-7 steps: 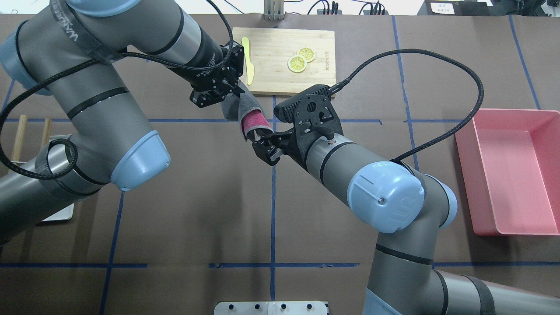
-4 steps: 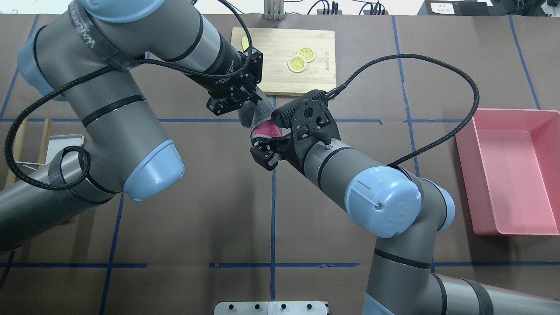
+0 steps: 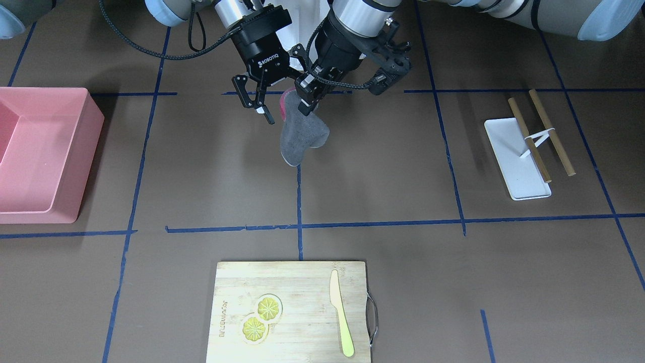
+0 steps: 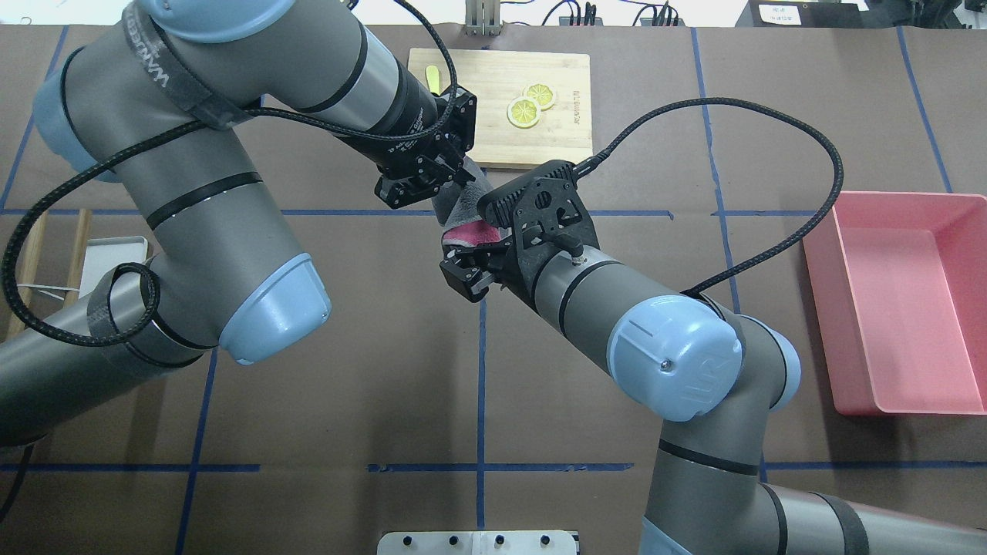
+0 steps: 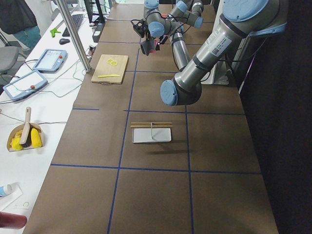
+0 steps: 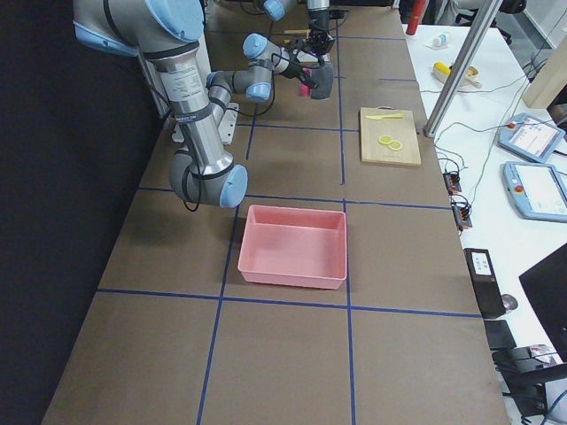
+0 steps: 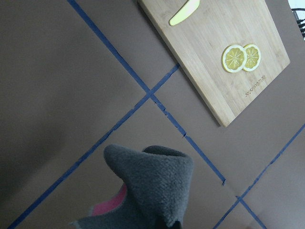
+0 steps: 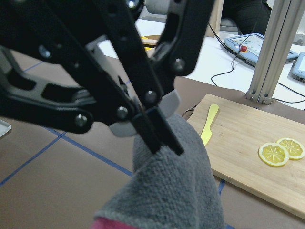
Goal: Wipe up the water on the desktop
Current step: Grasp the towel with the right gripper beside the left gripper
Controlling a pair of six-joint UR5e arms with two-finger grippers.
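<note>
Above the brown counter (image 3: 393, 166), the left pincer (image 3: 306, 102) pinches the top of a hanging grey-and-pink cloth (image 3: 301, 136), while the right pincer (image 3: 258, 107) stands spread just beside it

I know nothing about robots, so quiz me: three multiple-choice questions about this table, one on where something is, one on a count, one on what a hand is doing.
1. Where are the lemon slices?
A) in the pink bin
B) on the cutting board
C) on the white tray

2. How many lemon slices are there?
A) two
B) four
C) six

3. The left hand is:
A) open and empty
B) shut on the cloth
C) out of sight

Answers: B, they lie on the wood near the yellow knife. A, two slices sit side by side. B, its fingers pinch the cloth's top, while the right hand stands open beside it.
</note>
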